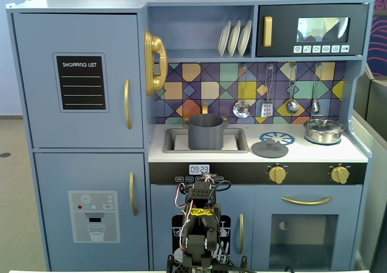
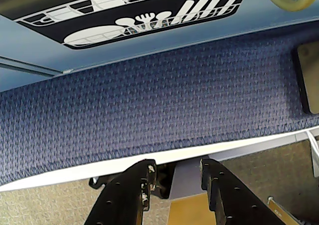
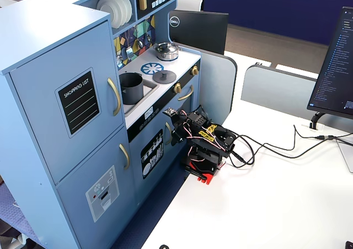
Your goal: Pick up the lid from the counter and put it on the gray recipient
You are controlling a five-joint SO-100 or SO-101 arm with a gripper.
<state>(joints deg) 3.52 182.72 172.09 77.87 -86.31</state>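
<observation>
The dark-gray lid (image 1: 269, 147) lies flat on the counter, right of the sink, and also shows in the other fixed view (image 3: 164, 76). The gray pot (image 1: 205, 132) stands uncovered in the sink, left of the lid (image 3: 131, 88). My arm (image 1: 202, 215) is folded low in front of the toy kitchen, well below the counter, on the white table (image 3: 201, 141). In the wrist view my gripper (image 2: 177, 171) points down over the table edge, with the jaws apart and nothing between them.
A shiny silver pot (image 1: 323, 130) with its own lid stands at the counter's right, to the right of a blue-and-white burner print (image 1: 277, 138). Blue carpet (image 2: 149, 110) lies below the table edge (image 2: 75, 169). Cables (image 3: 276, 149) and monitors (image 3: 336, 67) are on the white table (image 3: 265, 205).
</observation>
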